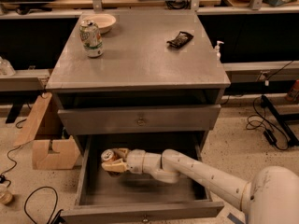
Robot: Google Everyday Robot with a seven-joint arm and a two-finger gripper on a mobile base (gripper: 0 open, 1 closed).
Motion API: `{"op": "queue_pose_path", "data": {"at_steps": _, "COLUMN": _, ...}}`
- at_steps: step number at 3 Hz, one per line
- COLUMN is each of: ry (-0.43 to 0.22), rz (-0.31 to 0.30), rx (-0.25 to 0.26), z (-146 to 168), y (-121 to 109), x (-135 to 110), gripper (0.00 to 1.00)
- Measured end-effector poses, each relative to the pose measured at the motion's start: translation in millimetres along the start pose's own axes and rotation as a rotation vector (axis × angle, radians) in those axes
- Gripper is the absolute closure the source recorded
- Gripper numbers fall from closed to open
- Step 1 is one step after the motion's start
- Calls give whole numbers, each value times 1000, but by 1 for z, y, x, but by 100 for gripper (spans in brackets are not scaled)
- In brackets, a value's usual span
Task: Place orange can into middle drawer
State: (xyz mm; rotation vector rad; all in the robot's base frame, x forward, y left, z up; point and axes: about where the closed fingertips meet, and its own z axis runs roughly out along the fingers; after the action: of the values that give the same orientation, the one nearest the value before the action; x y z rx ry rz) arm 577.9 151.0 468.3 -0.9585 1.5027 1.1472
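Note:
The orange can [108, 156] lies tilted in my gripper [113, 160], its silver top facing left. The gripper is opening around the can inside the open middle drawer [140, 195], over the left part of its grey floor, a little above it. My white arm [205, 176] reaches in from the lower right over the drawer's right side. The can's lower body is hidden by the tan fingers [117, 167].
The shallower drawer front with a brass knob [139, 121] is shut above. On the cabinet top [140, 55] stand a green-and-white can [91, 38], a white bowl [103, 21] and a dark packet [180, 38]. A cardboard box [46, 139] sits on the floor at left.

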Motion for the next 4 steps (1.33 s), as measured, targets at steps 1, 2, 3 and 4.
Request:
{"op": "queue_pose_path", "data": {"at_steps": 1, "ry": -1, "rz": 0, "rx": -3, "z": 2, "y": 1, "x": 0, "gripper": 35}}
{"op": "queue_pose_path", "data": {"at_steps": 2, "ry": -1, "rz": 0, "rx": -7, "z": 4, "y": 3, "x": -1, "gripper": 12}}
{"op": "queue_pose_path", "data": {"at_steps": 3, "ry": -2, "rz": 0, "rx": -10, "z": 5, "y": 4, "x": -1, "gripper": 0}}
{"op": "queue_pose_path", "data": {"at_steps": 4, "ry": 2, "rz": -2, "rx": -12, "z": 4, "y": 4, "x": -3, "gripper": 0}}
